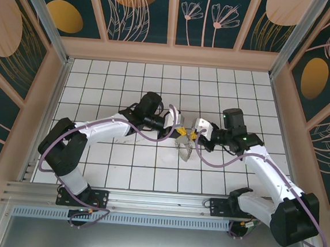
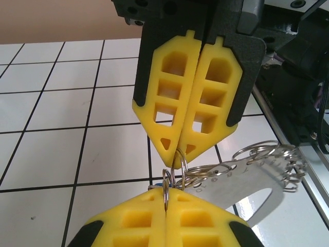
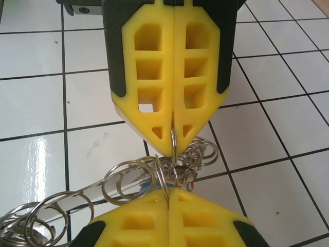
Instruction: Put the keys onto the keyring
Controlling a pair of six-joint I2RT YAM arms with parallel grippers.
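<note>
The scene is brightly lit from overhead, and only soft shadows are cast. Glare is reflected off the glossy table [image 3: 42, 154] in both wrist views, where the closest surfaces are slightly blurred.

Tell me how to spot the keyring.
Look at the middle of the white tiled table, where the left gripper and right gripper meet, yellow tips together. The keyring dangles between them: the only shiny silver bunch, fringed with small wire loops.

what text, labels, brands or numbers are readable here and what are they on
No text can be read in any of these views.
keyring: faint marks along the edge of its flat plate, too small and blurred to read.
</note>
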